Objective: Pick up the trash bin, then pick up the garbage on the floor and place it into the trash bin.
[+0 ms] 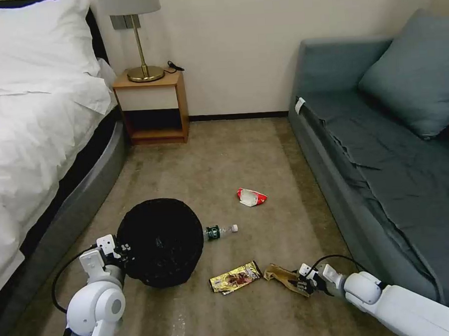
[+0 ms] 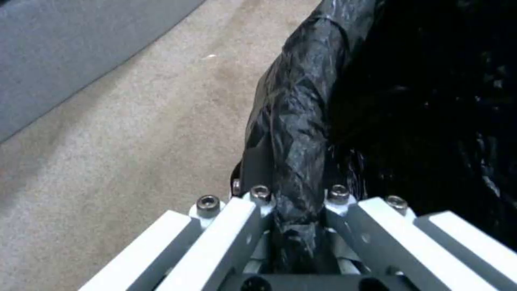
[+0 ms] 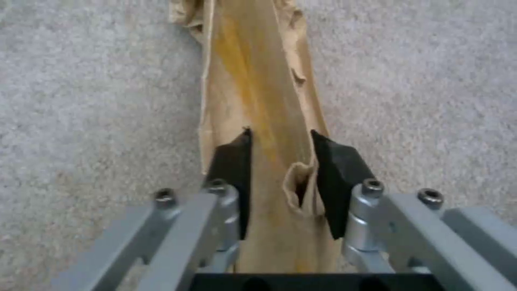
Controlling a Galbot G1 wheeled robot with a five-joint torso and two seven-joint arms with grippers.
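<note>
The trash bin, round and lined with a crinkly black bag, is at the left of the carpet. My left gripper is shut on its left rim; the left wrist view shows the bag-covered rim pinched in the left gripper. On the floor lie a red-and-white wrapper, a small clear bottle partly hidden by the bin, a yellow-gold wrapper and a brown paper scrap. My right gripper is low on the carpet, closing on the scrap's near end with its black pads on either side.
A bed runs along the left and a grey-blue sofa along the right, leaving a carpet aisle between them. A wooden nightstand with a brass lamp stands against the far wall.
</note>
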